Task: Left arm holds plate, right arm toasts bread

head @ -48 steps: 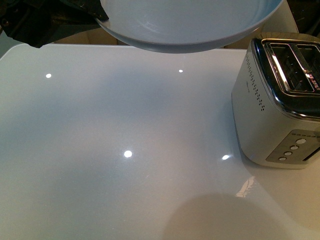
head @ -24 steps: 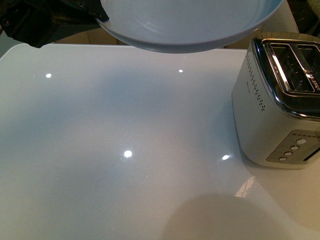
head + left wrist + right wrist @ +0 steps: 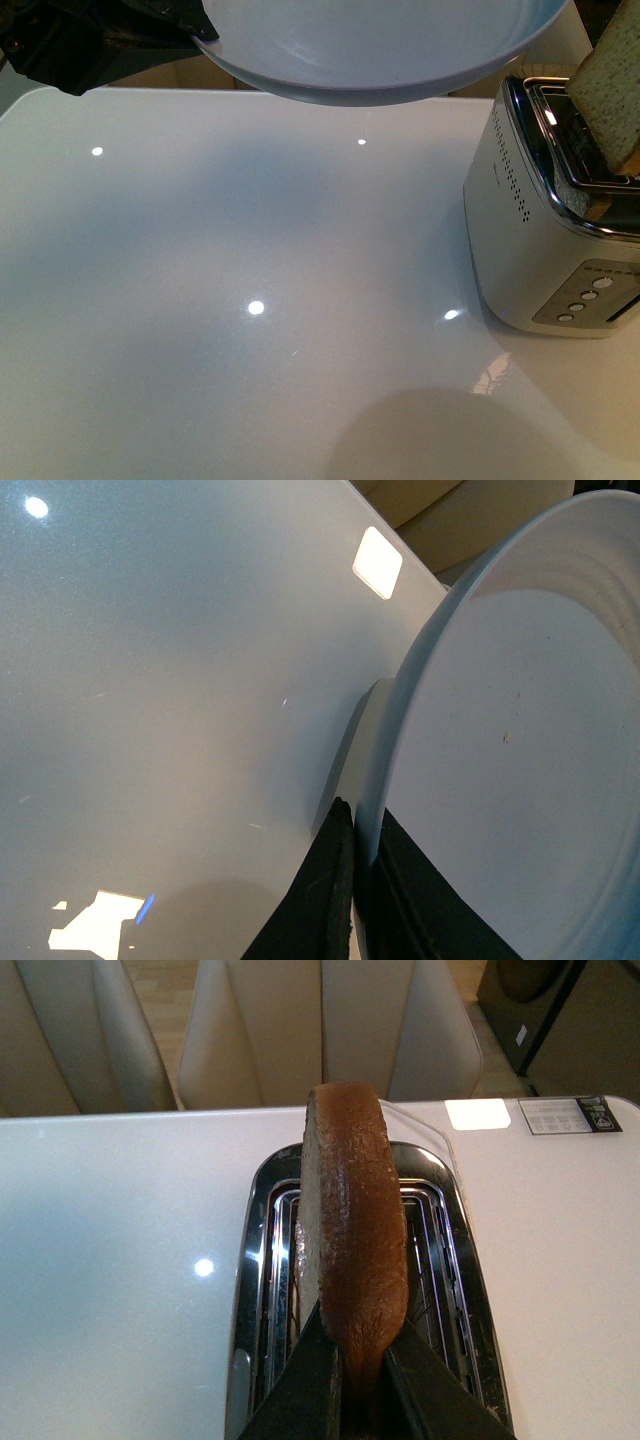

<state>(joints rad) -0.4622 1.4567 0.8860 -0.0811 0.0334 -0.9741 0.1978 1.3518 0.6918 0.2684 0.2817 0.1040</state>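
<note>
My left gripper [image 3: 358, 880] is shut on the rim of the pale blue-grey plate [image 3: 520, 760] and holds it up in the air. In the front view the plate [image 3: 380, 45] hangs at the top, with the left arm [image 3: 90, 40] dark at the top left. My right gripper [image 3: 362, 1380] is shut on the bread [image 3: 352, 1250], a slice with a tan crust, held on edge just above the slots of the silver toaster [image 3: 455, 1290]. In the front view the bread [image 3: 615, 90] shows at the right edge over the toaster [image 3: 545, 235]; the right gripper itself is out of that view.
The toaster stands at the right side of the glossy white table [image 3: 250, 300]. Beige chairs [image 3: 320, 1030] stand behind the table's far edge. A dark cabinet [image 3: 560, 1015] is at the far right.
The bread has come into the front view from the right and now sits over the toaster's slots. The plate and the left arm have not moved.
</note>
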